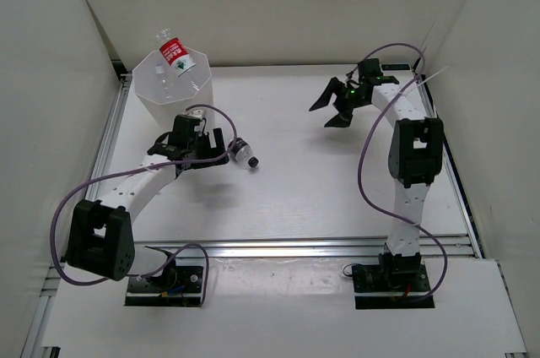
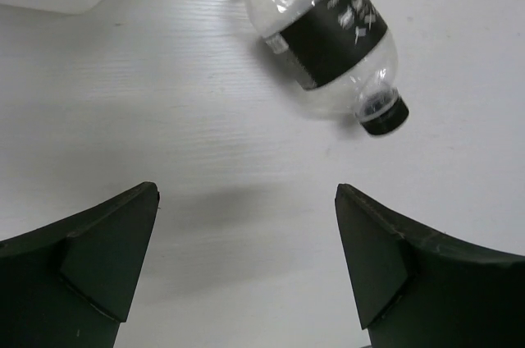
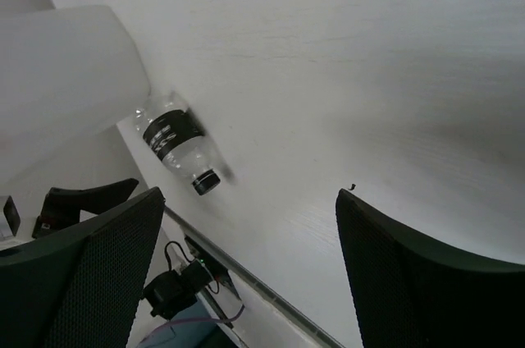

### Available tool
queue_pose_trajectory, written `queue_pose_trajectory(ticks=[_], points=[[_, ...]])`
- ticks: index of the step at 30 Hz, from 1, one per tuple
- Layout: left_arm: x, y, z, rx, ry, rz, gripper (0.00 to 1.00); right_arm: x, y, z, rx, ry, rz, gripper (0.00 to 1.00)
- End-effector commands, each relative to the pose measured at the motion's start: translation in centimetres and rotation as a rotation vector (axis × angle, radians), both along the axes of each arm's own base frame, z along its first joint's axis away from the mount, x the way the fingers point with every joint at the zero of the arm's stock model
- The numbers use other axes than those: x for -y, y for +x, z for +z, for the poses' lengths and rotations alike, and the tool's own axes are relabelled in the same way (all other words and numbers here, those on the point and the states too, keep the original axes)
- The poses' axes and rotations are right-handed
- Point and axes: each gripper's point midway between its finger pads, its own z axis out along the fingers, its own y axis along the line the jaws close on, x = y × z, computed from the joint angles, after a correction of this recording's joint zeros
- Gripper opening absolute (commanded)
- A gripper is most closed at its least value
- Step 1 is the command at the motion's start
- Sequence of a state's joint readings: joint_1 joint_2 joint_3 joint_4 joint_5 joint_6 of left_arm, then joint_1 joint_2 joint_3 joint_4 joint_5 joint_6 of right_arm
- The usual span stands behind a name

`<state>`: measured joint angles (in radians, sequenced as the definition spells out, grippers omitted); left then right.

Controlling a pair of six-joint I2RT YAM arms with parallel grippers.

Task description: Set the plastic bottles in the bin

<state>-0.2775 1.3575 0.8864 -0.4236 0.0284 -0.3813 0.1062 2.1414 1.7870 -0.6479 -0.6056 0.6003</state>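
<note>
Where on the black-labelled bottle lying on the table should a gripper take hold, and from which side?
Probably the labelled middle of the black-labelled bottle, from above, jaws astride its long axis. It lies on its side on the table; the body is straight there, while the cap end tapers.

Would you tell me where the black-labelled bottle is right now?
In the top view the black-labelled bottle lies on the table's left half, just right of the left gripper, near the bin.

The top camera looks down from high behind both arm bases over the white worktop (image 1: 312, 189). The left wrist camera faces down, close — the right one sees from farther; all share the small clear black-labelled plastic bottle (image 2: 328, 36).
</note>
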Motion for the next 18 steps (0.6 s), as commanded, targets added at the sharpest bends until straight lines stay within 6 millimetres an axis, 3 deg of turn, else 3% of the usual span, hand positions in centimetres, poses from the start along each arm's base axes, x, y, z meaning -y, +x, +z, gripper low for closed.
queue_pose_trajectory(ticks=[1, 3, 5, 6, 7, 10, 11, 13, 17, 18], points=[[2.0, 0.2, 1.3, 0.03, -0.033, -0.077, 1.0, -5.8, -0.4, 1.6, 0.014, 0.131, 0.137, 0.86], [2.3, -0.6, 0.9, 0.019, -0.039, -0.096, 1.0, -8.7, -1.1, 0.3, -0.019, 0.152, 0.195, 0.77], [2.7, -1.5, 0.8, 0.016, -0.048, -0.117, 1.0, -11.4, -1.2, 1.0, -0.017, 0.192, 0.245, 0.7], [3.1, -2.0, 0.8, 0.014, -0.058, -0.135, 1.0, -12.2, -1.4, -0.3, -0.057, 0.208, 0.256, 0.67], [3.0, -2.8, 0.8, 0.013, -0.065, -0.142, 1.0, -13.1, -1.3, -0.3, -0.07, 0.233, 0.261, 0.63], [3.7, -5.0, 1.8, 0.014, -0.113, -0.193, 1.0, -16.3, -0.8, -0.5, -0.058, 0.298, 0.321, 0.63], [4.0, -5.5, 2.4, 0.017, -0.13, -0.205, 1.0, -17.1, -0.5, -1.5, -0.065, 0.31, 0.332, 0.67], [4.0, -6.8, 3.8, 0.03, -0.16, -0.213, 1.0, -18.9, 0.1, -0.9, -0.025, 0.343, 0.348, 0.76], [4.4, -8.9, 6.3, 0.045, -0.21, -0.226, 1.0, -19.5, 1.2, -1.3, 0.021, 0.379, 0.344, 0.9], [4.4, -9.1, 7.6, 0.07, -0.225, -0.221, 1.0, -19.6, 1.4, -1.9, 0.024, 0.379, 0.344, 0.92]])
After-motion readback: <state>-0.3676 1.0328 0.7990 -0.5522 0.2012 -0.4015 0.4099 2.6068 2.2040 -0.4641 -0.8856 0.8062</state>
